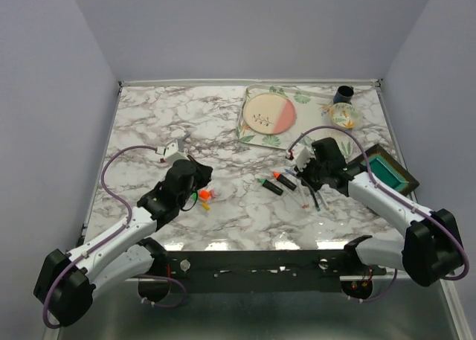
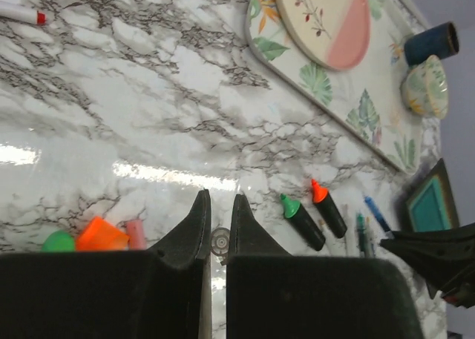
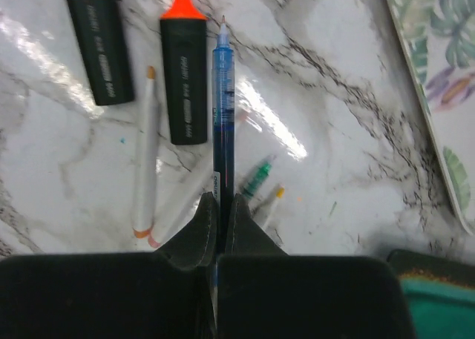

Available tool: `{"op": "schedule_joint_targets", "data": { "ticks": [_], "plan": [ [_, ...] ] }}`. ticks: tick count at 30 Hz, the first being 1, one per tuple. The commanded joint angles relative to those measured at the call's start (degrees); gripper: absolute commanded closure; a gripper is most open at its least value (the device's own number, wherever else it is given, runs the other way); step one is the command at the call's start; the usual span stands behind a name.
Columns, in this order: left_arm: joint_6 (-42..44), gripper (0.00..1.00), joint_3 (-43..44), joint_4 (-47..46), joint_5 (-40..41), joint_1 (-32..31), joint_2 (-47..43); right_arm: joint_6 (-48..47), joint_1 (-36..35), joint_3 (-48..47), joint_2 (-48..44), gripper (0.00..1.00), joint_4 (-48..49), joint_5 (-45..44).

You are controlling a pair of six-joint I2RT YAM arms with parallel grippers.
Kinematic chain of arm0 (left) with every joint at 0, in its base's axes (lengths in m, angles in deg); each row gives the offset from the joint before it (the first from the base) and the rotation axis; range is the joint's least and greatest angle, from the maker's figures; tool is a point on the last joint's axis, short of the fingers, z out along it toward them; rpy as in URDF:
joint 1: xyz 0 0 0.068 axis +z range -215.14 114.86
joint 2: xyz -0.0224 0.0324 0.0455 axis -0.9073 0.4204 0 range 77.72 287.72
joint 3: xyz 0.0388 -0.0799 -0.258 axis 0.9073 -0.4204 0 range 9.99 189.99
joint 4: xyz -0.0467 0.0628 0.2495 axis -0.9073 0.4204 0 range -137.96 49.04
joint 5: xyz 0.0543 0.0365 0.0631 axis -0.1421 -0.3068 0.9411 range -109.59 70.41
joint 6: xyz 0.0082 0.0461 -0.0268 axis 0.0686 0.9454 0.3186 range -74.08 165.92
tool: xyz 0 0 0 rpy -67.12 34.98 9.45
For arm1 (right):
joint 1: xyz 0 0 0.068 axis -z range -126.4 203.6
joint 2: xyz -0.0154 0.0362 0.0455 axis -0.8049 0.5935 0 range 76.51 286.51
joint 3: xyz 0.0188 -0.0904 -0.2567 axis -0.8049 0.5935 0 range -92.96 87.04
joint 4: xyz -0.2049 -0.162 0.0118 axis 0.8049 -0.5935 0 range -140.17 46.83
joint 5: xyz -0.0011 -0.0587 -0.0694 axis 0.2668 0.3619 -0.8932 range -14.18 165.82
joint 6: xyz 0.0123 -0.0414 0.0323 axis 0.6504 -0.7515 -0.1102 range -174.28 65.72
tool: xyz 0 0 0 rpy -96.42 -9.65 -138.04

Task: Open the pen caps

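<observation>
My right gripper (image 3: 223, 198) is shut on a thin blue pen (image 3: 223, 94) whose bare tip points away. My left gripper (image 2: 220, 196) is shut on a small clear pen cap (image 2: 220, 242), seen end-on between its fingers. Loose green (image 2: 58, 242), orange (image 2: 100, 234) and pink (image 2: 136, 234) pen caps lie on the marble beside the left fingers. Two uncapped black highlighters, one green-tipped (image 2: 300, 220) and one orange-tipped (image 2: 326, 209), lie side by side between the arms. In the top view the left gripper (image 1: 197, 193) hovers by the orange cap (image 1: 205, 196), and the right gripper (image 1: 305, 182) is over the pens.
Thin white pens (image 3: 146, 153) and a green pen (image 3: 257, 177) lie under the right gripper. A red-capped white pen (image 2: 22, 14) lies far left. A leaf-print tray (image 1: 256, 135) with a plate, a bowl (image 1: 344, 117), a dark cup (image 1: 343, 94) and a teal box (image 1: 387, 170) stand at the right.
</observation>
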Motion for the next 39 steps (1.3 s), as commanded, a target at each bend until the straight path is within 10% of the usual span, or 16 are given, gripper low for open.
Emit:
{"op": "schedule_joint_targets", "data": {
  "ticks": [1,39],
  "plan": [
    [7.09,1.0,-0.02,7.16,-1.49,0.41,-2.03,2.7,5.71,-1.86,0.16,0.99,-4.75,-3.81],
    [14.04,0.93,2.62,12.88,-2.63,1.81,5.96,1.65,8.79,-5.9,6.5,0.57,-13.9,6.74]
  ]
}}
